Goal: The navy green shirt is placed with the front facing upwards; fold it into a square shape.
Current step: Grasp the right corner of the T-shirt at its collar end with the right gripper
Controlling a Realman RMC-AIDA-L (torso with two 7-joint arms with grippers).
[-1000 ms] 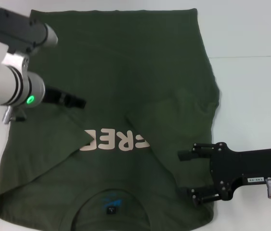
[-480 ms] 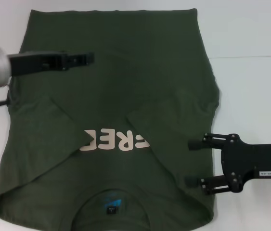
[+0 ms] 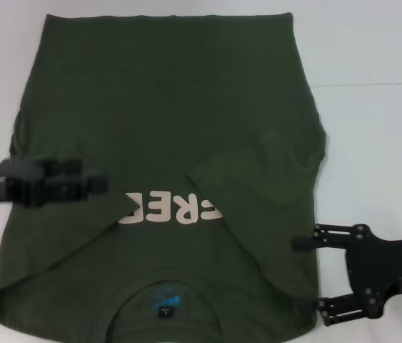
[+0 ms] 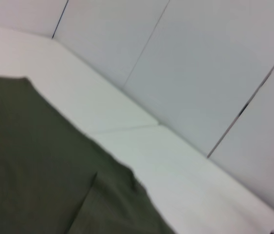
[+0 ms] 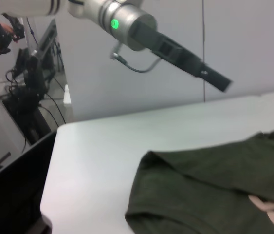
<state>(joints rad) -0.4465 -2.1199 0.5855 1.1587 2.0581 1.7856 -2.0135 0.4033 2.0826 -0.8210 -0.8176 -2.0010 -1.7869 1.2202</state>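
While the navy green shirt lies flat on the white table before me, its collar end is nearest my body and its hem edge farthest away. Closest to me is the round neckline with the small blue-printed neck label inside it. Just beyond that sits the pale "FREE!" lettering, only partly showing because both sleeves are folded inward over the chest: the left flap covers part of the end of the word and the right flap covers part of its start, the two leaving a gap between their tips.

My right gripper is low at my right side, just beside the shirt's right edge near the collar corner. Its two black fingers stand wide apart and point toward the cloth, with nothing between them.

My left gripper hangs over the left part of the shirt, level with the lettering, pointing inward across the folded left sleeve. It is blurred in the head view, and I cannot tell whether its fingers are parted or together; my right wrist view shows it as a dark bar raised above the table, clear of the fabric.

Farther off, the plain lower body of the shirt stretches smooth to the straight hem, with bare table beyond.
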